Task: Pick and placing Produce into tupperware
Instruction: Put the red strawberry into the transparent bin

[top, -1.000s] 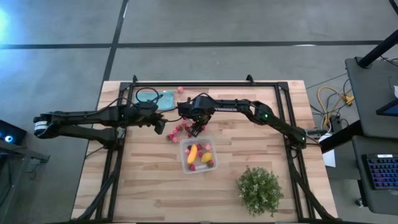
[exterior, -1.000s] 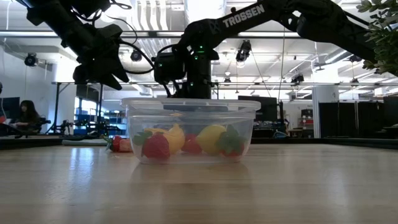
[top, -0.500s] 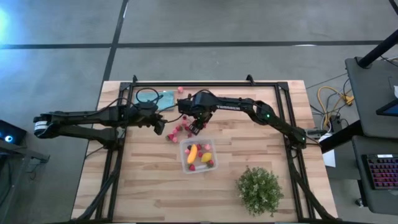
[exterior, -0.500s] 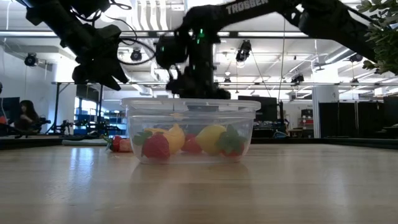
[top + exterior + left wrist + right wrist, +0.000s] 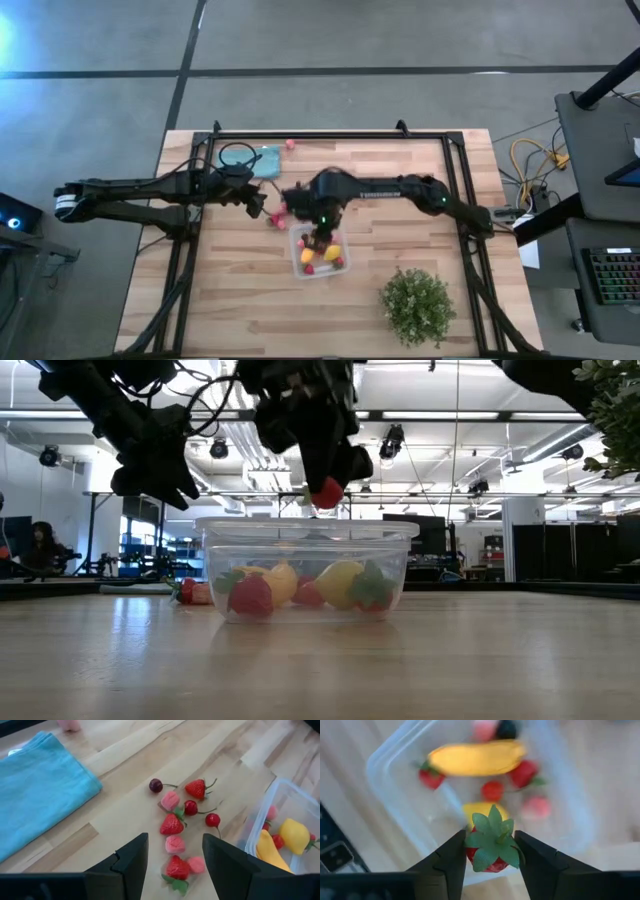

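High view: the right tool (image 5: 320, 236) sits over the tupperware (image 5: 319, 250), which rests mid-bench (image 5: 250, 310) with yellow and red produce (image 5: 330, 254) inside; loose berries (image 5: 277, 216) lie just beside the box, toward the left tool (image 5: 259, 203), which hangs above the bench near the teal cloth (image 5: 265, 160).

Low view: a red strawberry (image 5: 327, 491) is pinched in the right tool (image 5: 330, 485) just above the box rim (image 5: 305, 526), apart from it. A good drop, I judge, lets go only once the berry is inside the walls, so it cannot bounce off the rim.

Left wrist view: this tool's fingers (image 5: 131, 860) are spread with nothing between them, looking over the scattered berries (image 5: 172, 825) and a corner of the box (image 5: 280, 830).

Right wrist view: the right tool (image 5: 492, 854) clamps the strawberry (image 5: 490, 847) by its sides, leafy cap facing the camera, over the box interior (image 5: 470, 795). Releasing here, toward the lemon, looks sound.
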`<action>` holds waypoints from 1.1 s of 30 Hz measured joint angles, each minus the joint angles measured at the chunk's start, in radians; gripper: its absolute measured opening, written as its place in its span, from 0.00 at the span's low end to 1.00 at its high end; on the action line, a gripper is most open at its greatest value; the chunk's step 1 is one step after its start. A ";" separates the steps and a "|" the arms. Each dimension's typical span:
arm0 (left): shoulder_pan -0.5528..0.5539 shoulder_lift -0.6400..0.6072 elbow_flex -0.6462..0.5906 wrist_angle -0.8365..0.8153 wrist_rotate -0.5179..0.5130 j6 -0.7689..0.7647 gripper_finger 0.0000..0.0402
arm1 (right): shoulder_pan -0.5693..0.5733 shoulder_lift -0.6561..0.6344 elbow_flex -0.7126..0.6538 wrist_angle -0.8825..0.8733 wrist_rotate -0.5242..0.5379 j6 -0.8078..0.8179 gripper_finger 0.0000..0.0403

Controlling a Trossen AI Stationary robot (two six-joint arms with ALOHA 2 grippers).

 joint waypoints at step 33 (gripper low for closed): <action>-0.003 -0.200 -0.003 -0.258 -0.046 0.167 0.43 | -0.186 -0.013 -0.161 0.383 0.235 -0.243 0.67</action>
